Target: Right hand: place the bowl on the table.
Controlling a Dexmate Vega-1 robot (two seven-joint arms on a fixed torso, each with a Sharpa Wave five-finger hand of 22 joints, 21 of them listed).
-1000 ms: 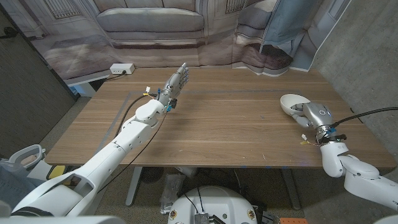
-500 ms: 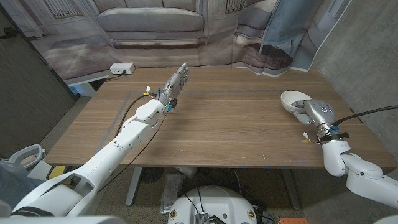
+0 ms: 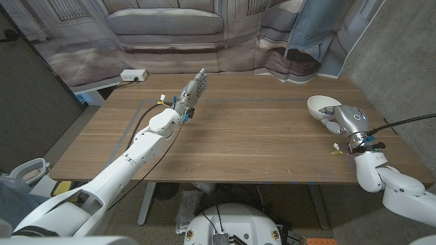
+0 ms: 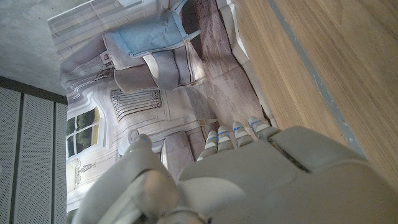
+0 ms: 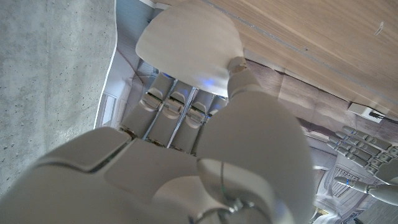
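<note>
Head view is showing the right hand (image 3: 345, 121) gripping the white bowl (image 3: 321, 107) near the table's (image 3: 259, 143) far right corner, bowl sitting at ten o'clock from the hand. Releasing while it is tilting risks it rolling off the nearby edge. Whether it is touching wood is unclear. Left hand (image 3: 193, 88) is idling, fingers extended.

Wooden table (image 3: 259, 143) with a white bowl near its right edge.
The table ran wide across the head view, its plank grain going left to right. At about three o'clock the white bowl (image 3: 321, 107) was gripped by the right hand (image 3: 344, 122); whether it touched the wood could not be told. The left hand (image 3: 192, 89) stood at about eleven o'clock, fingers apart.
</note>
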